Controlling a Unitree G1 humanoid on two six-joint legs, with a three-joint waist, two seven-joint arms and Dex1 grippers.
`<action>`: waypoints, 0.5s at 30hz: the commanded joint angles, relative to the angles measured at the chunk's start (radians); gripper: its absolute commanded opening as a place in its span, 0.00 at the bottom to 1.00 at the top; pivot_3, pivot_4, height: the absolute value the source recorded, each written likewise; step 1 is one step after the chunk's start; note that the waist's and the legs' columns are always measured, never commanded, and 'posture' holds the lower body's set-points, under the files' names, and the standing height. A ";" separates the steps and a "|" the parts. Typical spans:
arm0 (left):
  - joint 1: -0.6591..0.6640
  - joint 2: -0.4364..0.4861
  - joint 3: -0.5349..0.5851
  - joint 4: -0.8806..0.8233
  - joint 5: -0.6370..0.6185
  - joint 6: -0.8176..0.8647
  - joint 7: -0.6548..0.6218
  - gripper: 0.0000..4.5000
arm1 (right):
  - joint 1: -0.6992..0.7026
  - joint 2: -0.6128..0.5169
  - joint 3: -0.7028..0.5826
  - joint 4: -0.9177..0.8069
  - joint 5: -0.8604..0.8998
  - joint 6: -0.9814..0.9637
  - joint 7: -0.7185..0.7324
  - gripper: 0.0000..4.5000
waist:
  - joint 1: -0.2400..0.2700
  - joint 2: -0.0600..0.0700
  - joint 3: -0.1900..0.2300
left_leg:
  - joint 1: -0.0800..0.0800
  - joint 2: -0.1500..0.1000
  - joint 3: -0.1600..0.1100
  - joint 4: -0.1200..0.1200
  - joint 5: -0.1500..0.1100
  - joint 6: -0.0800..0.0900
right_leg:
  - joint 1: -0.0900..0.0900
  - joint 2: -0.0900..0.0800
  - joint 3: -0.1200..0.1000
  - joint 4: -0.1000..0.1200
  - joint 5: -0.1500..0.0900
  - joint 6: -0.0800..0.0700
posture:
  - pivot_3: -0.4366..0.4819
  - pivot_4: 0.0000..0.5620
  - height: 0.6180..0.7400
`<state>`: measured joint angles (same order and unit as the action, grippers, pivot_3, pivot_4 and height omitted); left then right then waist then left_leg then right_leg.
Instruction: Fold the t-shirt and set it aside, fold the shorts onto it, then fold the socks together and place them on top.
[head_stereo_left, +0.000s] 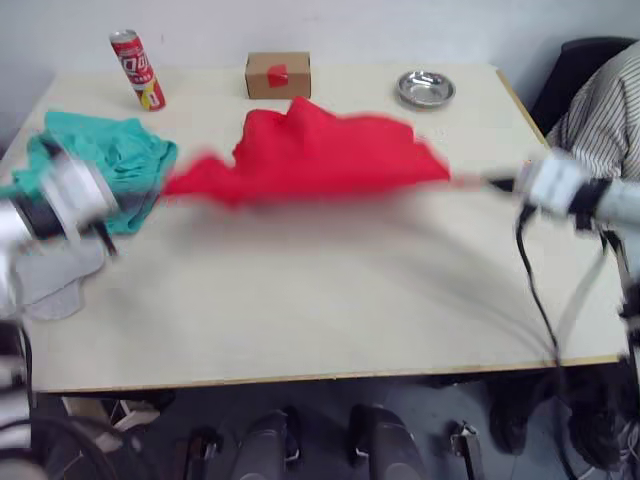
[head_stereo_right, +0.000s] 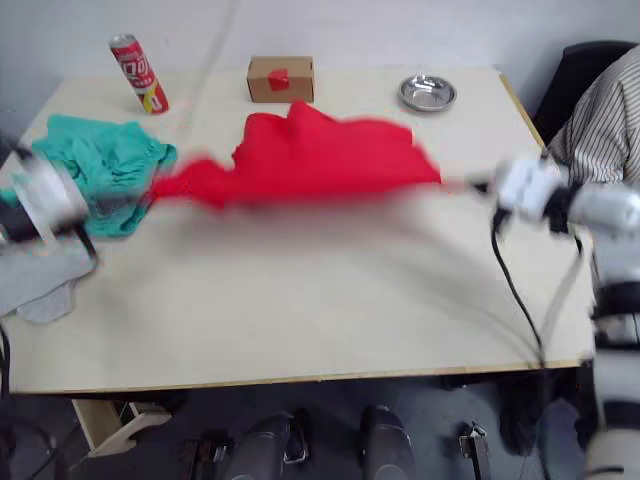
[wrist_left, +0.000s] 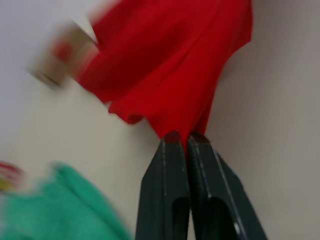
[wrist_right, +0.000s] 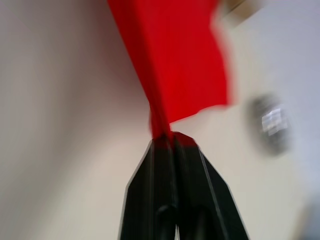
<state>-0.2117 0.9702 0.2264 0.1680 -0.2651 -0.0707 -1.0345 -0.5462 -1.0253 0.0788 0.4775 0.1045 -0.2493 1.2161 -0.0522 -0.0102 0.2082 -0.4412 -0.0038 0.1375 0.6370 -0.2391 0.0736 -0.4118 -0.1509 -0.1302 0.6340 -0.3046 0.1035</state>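
Red t-shirt: mid-surface, right of teal shorts, stretched btwn left end effector & right end effector, both clamped on fabric; keep tension even, lay flat w/o snagging shorts.

Pale table against a white wall

The table has a light wooden top with a thin edge strip; the wall runs plain behind its far side. A dark chair stands past the far right corner, where a person in a striped shirt sits. Under the near edge the floor is dark.
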 joint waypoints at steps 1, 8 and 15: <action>0.195 0.019 0.116 -0.321 -0.046 0.207 0.057 0.00 | 0.220 -0.170 -0.055 -0.392 0.148 0.444 0.124 0.00 | 0.011 0.002 0.001 | 0.000 0.000 -0.002 0.003 0.000 0.000 | 0.001 0.001 0.001 0.001 0.000 0.000 | 0.48 0.27 1.00; 0.381 0.010 0.092 -0.554 -0.110 0.483 0.071 0.00 | 0.476 -0.213 -0.099 -0.609 0.161 0.669 0.063 0.00 | 0.036 0.002 -0.006 | 0.019 0.010 -0.006 -0.006 -0.015 -0.006 | 0.031 0.014 0.018 -0.003 -0.003 -0.021 | 0.48 0.27 1.00; 0.357 0.037 0.119 -0.579 -0.179 0.615 0.039 0.00 | 0.477 -0.184 -0.171 -0.643 0.235 0.747 0.065 0.00 | 0.047 -0.001 -0.008 | 0.037 0.008 -0.017 0.001 -0.019 -0.036 | 0.035 0.017 0.046 0.021 -0.054 -0.015 | 0.48 0.27 1.00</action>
<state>0.1534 0.9935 0.3132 -0.3878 -0.4232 0.5272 -0.9853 -0.0641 -1.2124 -0.0536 -0.1507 0.3186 0.4810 1.2819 -0.0047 -0.0113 0.2002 -0.4047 0.0062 0.1202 0.6362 -0.2578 0.0385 -0.3756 -0.1310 -0.0855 0.6522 -0.3584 0.0889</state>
